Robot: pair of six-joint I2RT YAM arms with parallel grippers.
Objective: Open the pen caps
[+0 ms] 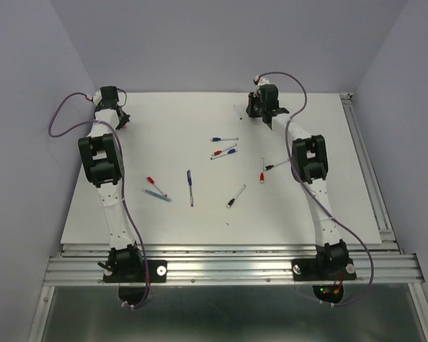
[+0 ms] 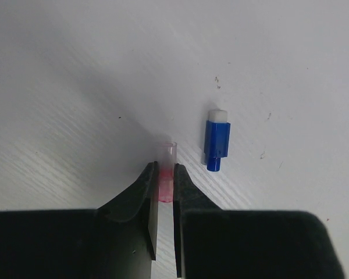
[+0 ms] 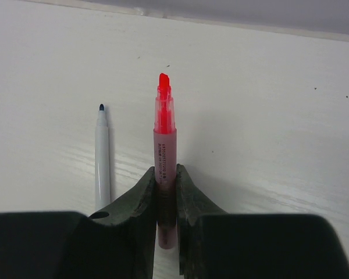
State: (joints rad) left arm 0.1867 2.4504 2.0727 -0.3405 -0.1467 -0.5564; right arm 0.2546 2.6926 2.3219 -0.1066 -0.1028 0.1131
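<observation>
While left gripper (image 2: 166,177) pinches pink cap (image 2: 167,152), blue cap (image 2: 216,139) lies near.
Right gripper (image 3: 166,177) pinches pink marker (image 3: 164,125) beside white pen (image 3: 102,160).

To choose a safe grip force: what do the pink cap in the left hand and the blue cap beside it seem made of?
The pink cap, in the left hand: probably thin translucent plastic; the pale table shows through its rim. The blue cap: probably hard opaque plastic, smooth with a slight sheen and crisp moulded steps.
</observation>
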